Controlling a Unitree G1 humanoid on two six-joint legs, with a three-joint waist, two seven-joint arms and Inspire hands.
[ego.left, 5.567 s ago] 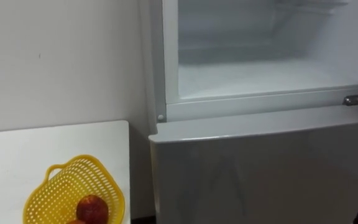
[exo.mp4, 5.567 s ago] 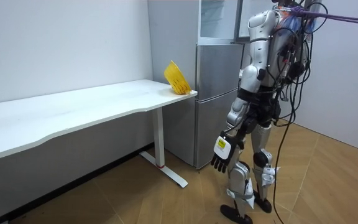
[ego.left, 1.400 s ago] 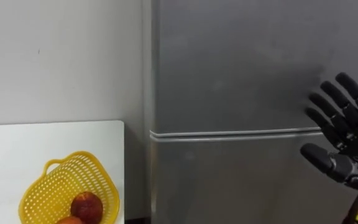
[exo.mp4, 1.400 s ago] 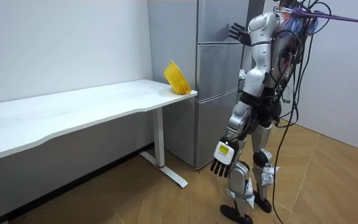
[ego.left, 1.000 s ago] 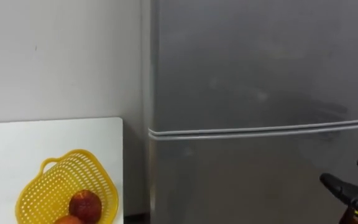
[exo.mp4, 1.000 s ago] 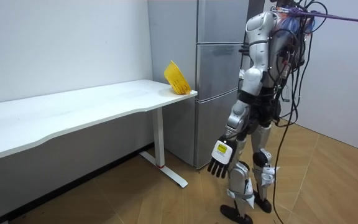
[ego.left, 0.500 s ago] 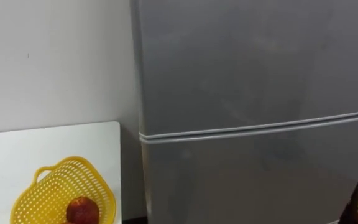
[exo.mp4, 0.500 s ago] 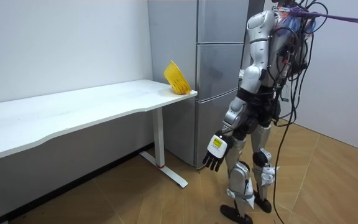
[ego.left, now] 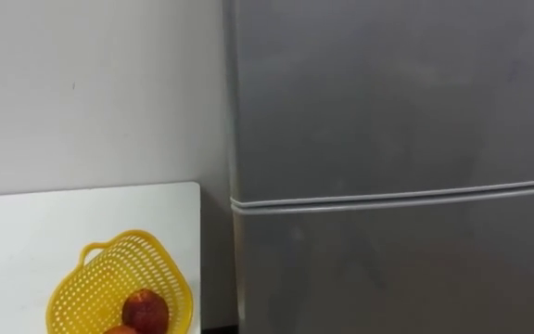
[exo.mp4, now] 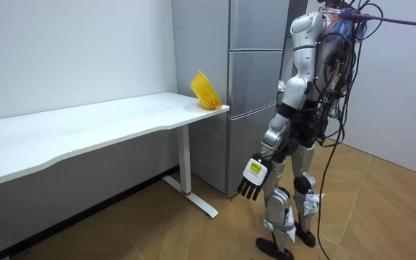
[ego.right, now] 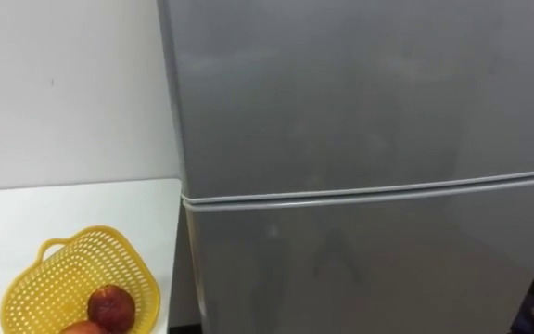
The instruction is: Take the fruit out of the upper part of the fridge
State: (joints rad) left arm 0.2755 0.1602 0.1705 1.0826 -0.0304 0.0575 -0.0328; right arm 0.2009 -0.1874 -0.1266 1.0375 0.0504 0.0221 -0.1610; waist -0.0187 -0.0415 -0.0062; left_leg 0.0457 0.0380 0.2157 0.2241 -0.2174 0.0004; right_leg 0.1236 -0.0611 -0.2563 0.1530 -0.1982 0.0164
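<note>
Inside basket [ego.left: 77, 289], fruit [ego.left: 145, 307]; hand [exo.mp4: 250, 187] well apart

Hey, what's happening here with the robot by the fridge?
The robot stands facing the grey fridge, whose upper and lower doors are both shut. Its left hand hangs open and empty at its side. Beside the fridge, a yellow basket holding reddish fruit sits on the white table.
</note>
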